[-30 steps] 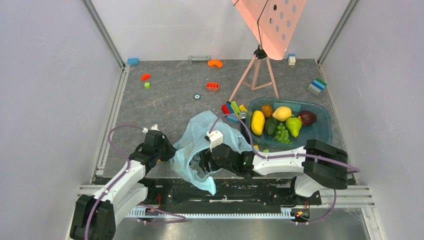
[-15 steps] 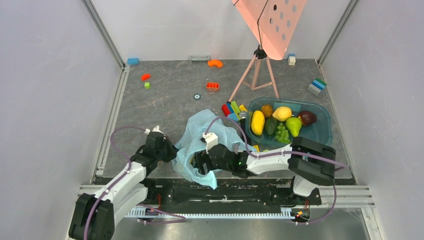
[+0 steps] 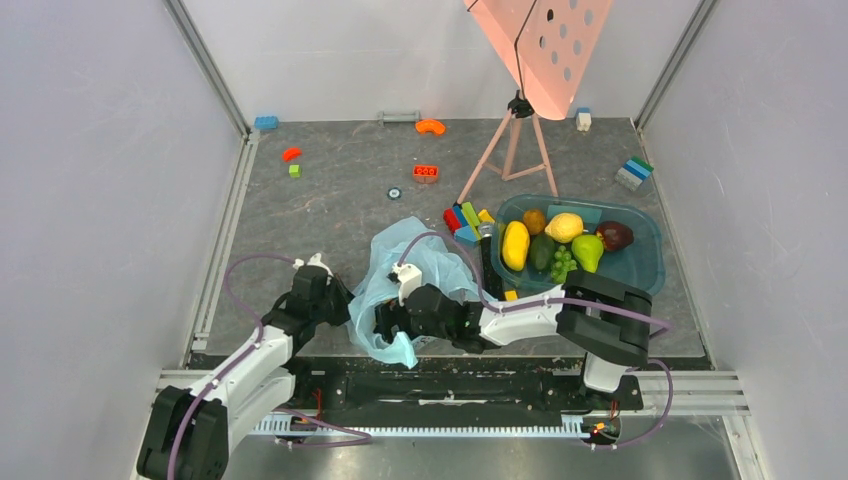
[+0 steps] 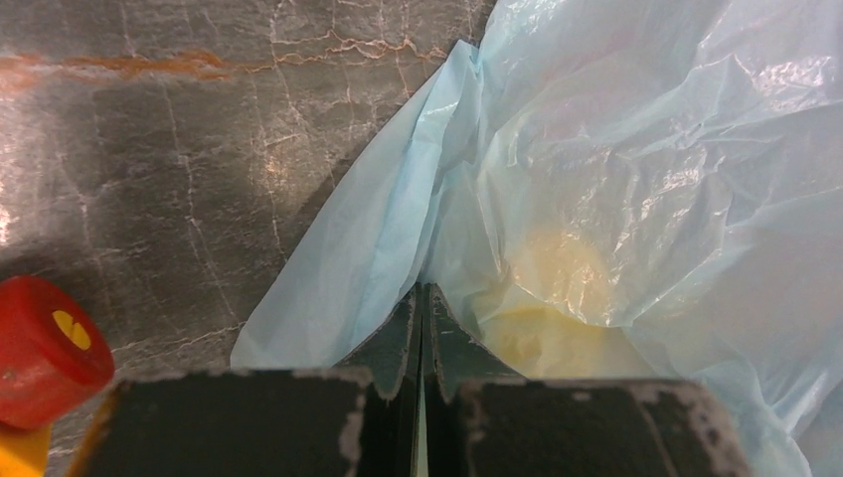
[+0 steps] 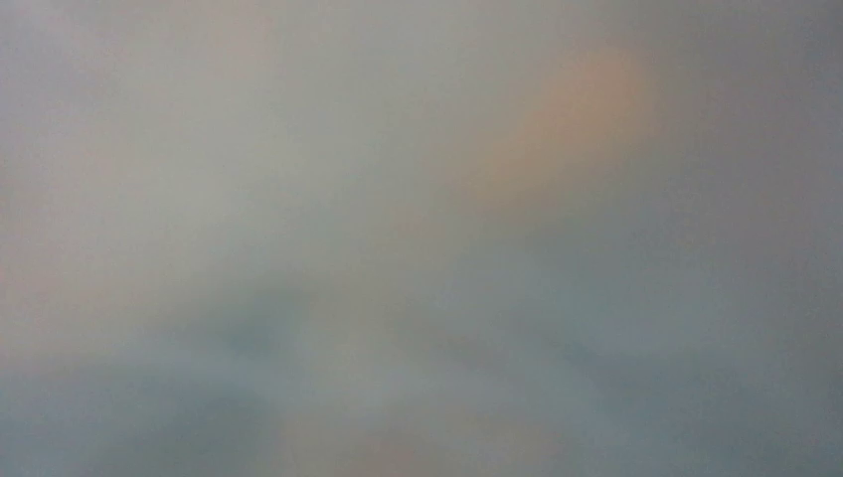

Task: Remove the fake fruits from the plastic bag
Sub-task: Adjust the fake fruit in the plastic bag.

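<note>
The light blue plastic bag lies crumpled near the front edge of the table. My left gripper is shut on its left edge, and the left wrist view shows thin film pinched between the closed jaws. A yellowish fruit shape shows through the plastic bag. My right gripper reaches from the right into the bag's mouth, its fingertips hidden by film. The right wrist view is only a grey blur with an orange smear. A lemon, a pear and a maroon fruit lie in the teal tub.
Coloured bricks lie between the bag and the tub. A tripod carrying a pink perforated board stands behind them. More bricks are scattered toward the back wall. A red round piece sits left of my left fingers.
The right arm has slid left, pushing its gripper further into the bag. The bag has bunched and shifted left. The left gripper has kept its hold and barely moved.
</note>
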Robot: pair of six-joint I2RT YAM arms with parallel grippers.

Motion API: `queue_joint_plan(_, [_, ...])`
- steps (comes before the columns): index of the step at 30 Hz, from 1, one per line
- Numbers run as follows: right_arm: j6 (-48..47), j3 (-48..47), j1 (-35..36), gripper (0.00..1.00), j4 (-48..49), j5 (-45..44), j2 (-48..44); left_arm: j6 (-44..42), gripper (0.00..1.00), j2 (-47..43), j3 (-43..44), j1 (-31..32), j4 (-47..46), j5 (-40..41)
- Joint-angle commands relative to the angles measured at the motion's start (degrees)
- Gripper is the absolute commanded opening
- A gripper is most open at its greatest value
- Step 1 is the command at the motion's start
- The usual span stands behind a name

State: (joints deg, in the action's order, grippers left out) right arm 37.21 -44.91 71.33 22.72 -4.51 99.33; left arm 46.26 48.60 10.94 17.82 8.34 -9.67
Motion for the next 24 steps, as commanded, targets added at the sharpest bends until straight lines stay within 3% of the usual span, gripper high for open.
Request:
queue_joint_plan(1, [1.3,-2.5,-0.3,0.9,3.3,0.8,1.1,1.1,0.02,0.2,-0.9,0.4,-2.1,-2.5])
queue_joint_plan(19, [1.1,-12.6,-0.3,0.92,-6.7,-5.4,9.6,1.4,0.02,-2.8,-2.5,0.4,-2.4,-7.0])
queue_joint_plan(24, [0.4,-15.5,-0.3,0.87,-10.7,-7.3,12.2,1.5,0.02,-3.3,-2.9,0.4,-2.4,-7.5])
